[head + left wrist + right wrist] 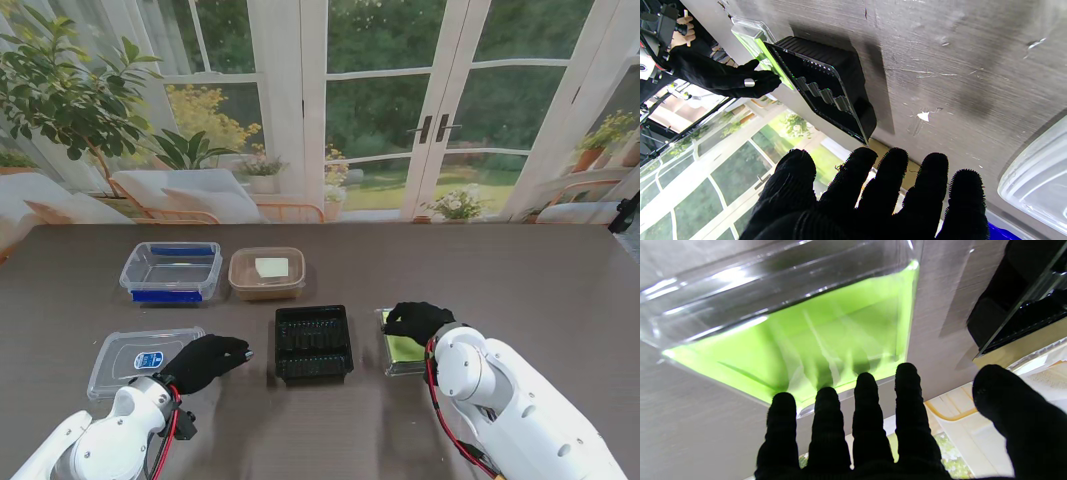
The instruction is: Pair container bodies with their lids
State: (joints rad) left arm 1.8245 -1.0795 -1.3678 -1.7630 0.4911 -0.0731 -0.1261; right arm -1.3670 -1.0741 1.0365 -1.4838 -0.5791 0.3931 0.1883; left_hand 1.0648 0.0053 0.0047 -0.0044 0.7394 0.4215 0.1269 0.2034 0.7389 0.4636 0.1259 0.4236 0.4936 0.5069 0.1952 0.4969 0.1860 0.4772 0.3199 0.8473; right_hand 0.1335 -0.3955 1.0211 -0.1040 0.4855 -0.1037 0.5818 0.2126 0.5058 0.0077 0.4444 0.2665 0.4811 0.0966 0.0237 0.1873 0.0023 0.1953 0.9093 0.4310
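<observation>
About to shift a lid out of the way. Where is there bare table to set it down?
Bare wood lies right of the green container, stretching to the far right edge, and along the far edge behind the blue box and tan box. It is crowded around the black tray, between the left hand and right hand.

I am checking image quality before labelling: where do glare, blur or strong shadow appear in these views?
Right wrist view: white glare streaks on the clear plastic box with the green base, slightly smeared. Left wrist view: the black ribbed plastic tray casts a dark shadow on the grey table. Stand view: evenly lit, sharp.
</observation>
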